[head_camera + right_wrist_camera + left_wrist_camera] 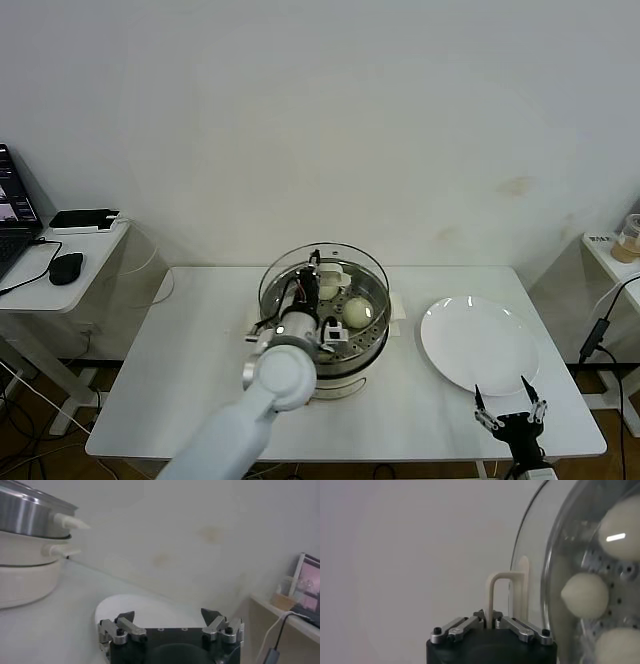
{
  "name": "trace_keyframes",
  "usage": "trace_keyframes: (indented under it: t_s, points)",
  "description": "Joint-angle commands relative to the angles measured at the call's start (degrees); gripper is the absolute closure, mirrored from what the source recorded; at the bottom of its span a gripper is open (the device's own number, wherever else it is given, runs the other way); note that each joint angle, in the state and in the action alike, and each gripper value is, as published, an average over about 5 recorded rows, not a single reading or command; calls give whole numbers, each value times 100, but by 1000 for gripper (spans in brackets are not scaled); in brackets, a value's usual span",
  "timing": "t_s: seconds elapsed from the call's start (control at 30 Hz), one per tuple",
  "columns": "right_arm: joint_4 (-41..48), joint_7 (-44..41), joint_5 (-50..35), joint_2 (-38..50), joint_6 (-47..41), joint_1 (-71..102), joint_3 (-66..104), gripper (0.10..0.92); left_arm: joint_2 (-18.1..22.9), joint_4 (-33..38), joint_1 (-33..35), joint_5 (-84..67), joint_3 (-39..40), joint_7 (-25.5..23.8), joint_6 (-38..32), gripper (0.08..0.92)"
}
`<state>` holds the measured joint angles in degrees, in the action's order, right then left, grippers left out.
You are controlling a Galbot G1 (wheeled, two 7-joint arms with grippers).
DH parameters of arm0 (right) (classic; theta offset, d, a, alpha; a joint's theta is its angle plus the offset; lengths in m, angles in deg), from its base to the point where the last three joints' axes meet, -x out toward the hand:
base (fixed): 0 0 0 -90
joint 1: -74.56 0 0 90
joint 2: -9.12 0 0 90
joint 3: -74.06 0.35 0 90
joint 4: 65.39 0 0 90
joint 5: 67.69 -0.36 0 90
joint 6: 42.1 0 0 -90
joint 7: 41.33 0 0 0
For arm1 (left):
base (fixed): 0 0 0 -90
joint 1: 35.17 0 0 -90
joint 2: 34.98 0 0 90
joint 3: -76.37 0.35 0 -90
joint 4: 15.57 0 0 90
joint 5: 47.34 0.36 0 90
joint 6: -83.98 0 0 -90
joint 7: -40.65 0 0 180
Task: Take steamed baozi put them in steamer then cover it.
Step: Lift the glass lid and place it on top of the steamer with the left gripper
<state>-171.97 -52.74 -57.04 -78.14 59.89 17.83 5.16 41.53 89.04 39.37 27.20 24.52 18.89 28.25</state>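
Observation:
The steamer [345,372] stands mid-table, a shiny pot on a cream-white base [22,582]. The clear glass cover [372,268] is held up in the air above its mouth. Through the glass I see steamed baozi [357,311] on the perforated tray, and three show in the left wrist view [585,596]. My left gripper [489,617] is shut on the cover's cream-white bar handle [492,592], and it sits over the pot's far side. Near the table's front right corner my right gripper [510,405] is open and holds nothing [168,615].
A flat white plate [480,345] lies right of the steamer, just beyond the right gripper [150,605]. A side desk at the left carries a laptop and a mouse [66,267]. A small shelf with a cup [630,238] stands at the right.

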Motion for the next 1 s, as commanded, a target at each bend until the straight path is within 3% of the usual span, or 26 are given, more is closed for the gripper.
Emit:
trace_keyframes:
  t_s: [0.03, 1.0]
  points:
    - [48, 3, 158, -31, 6, -10, -104, 203, 720, -137, 240, 808, -111, -303, 87, 850]
    - [92, -5, 322, -46, 8, -25, -275, 203, 892, -316, 792, 1353, -385, -138, -78, 850]
